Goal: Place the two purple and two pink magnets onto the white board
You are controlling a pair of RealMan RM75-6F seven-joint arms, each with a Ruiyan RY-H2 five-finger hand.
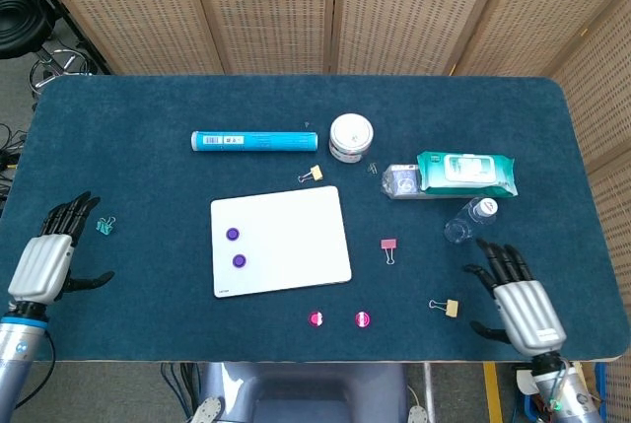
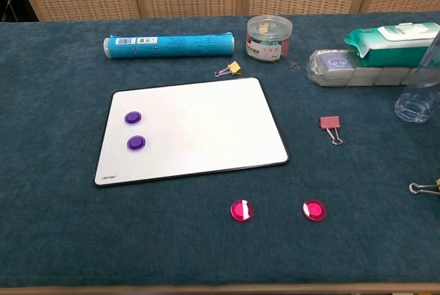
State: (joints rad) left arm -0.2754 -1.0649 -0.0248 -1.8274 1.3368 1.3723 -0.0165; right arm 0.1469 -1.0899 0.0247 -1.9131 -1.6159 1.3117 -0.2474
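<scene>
Two purple magnets (image 1: 233, 235) (image 1: 239, 261) sit on the left part of the white board (image 1: 296, 236); the chest view shows the purple magnets (image 2: 133, 117) (image 2: 136, 143) on the white board (image 2: 199, 126) too. Two pink magnets (image 1: 316, 319) (image 1: 363, 319) lie on the blue cloth in front of the board, seen as pink magnets (image 2: 240, 210) (image 2: 313, 210) in the chest view. My left hand (image 1: 47, 258) hovers open at the far left edge. My right hand (image 1: 520, 305) is open at the front right, beside a yellow clip. Neither hand shows in the chest view.
Behind the board lie a blue tube (image 1: 253, 140), a round jar (image 1: 351, 137), a yellow clip (image 1: 312, 175), a wipes pack (image 1: 465, 173) and a clear bottle (image 1: 469, 219). A pink clip (image 1: 388, 247), a yellow clip (image 1: 446, 307) and a green clip (image 1: 105, 226) lie loose.
</scene>
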